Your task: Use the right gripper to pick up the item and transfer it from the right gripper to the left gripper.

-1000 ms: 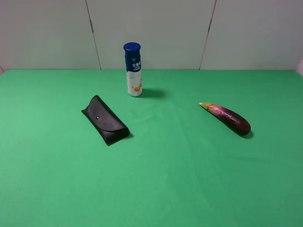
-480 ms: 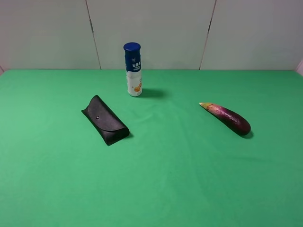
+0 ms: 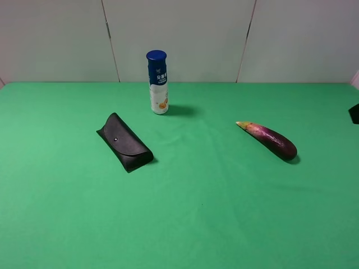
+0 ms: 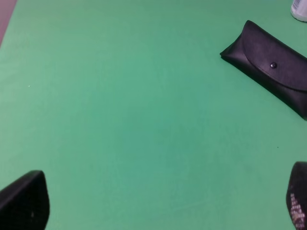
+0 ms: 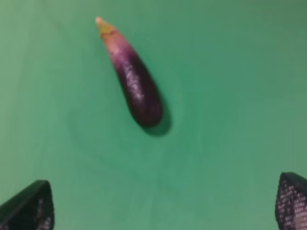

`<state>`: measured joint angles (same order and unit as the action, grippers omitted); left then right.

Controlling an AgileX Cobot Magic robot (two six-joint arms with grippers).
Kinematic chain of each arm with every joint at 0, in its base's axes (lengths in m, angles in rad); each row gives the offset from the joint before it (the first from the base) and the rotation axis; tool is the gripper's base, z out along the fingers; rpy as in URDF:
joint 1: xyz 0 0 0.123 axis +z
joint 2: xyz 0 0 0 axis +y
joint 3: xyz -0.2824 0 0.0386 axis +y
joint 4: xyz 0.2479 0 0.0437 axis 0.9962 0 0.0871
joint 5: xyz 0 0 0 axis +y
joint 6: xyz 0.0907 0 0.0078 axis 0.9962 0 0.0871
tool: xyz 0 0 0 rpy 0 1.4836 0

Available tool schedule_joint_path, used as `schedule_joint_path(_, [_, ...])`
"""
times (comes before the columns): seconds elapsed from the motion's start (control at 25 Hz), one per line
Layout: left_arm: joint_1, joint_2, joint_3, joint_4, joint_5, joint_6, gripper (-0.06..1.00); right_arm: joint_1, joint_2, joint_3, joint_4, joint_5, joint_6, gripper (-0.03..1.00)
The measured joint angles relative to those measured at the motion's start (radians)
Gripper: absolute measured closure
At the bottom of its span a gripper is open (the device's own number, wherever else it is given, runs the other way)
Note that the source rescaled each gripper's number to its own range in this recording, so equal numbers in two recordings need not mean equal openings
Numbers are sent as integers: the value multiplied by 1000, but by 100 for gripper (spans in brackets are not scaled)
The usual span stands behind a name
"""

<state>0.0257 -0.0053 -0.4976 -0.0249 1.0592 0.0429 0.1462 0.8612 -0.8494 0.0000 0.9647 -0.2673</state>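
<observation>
The purple eggplant [image 3: 270, 140] lies on the green table at the right, its yellowish stem end pointing back-left. It also shows in the right wrist view [image 5: 132, 76]. My right gripper [image 5: 165, 201] is open, fingertips [image 5: 29, 206] wide apart, hovering short of the eggplant and not touching it. In the exterior high view only a black corner of the right arm [image 3: 354, 113] shows at the right edge. My left gripper [image 4: 158, 206] is open and empty over bare cloth, with the black glasses case [image 4: 271, 64] some way off. The left arm is out of the exterior high view.
A black glasses case [image 3: 124, 142] lies left of centre. A blue-capped white bottle [image 3: 158, 82] stands upright behind it, near the back wall; its base shows in the left wrist view [image 4: 300, 9]. The green cloth [image 3: 202, 207] covers the table.
A black corner of the right arm has come into the exterior high view at the right edge. The eggplant, case and bottle have not moved.
</observation>
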Motion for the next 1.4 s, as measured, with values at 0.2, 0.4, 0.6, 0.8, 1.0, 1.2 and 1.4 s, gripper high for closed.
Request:
schedule_joint_path(0.2, [0, 0, 0, 0, 0, 0, -4, 75, 180, -21, 0, -30, -74, -3])
schedule_joint_path(0.4, [0, 0, 0, 0, 0, 0, -4, 82, 343, -22, 0, -58, -108, -3])
schedule_joint_path(0.6, [0, 0, 0, 0, 0, 0, -4, 82, 434, -22, 0, -113, -120, -3])
schedule_joint_path(0.8, [0, 0, 0, 0, 0, 0, -4, 82, 462, -24, 0, -134, -134, -3])
schedule_joint_path(1.0, [0, 0, 0, 0, 0, 0, -4, 82, 462, -34, 0, -133, -135, -3])
schedule_joint_path(1.2, [0, 0, 0, 0, 0, 0, -4, 82, 469, -37, 0, -135, -138, -3])
schedule_joint_path(1.4, [0, 0, 0, 0, 0, 0, -4, 82, 530, -37, -7, -143, -168, -3])
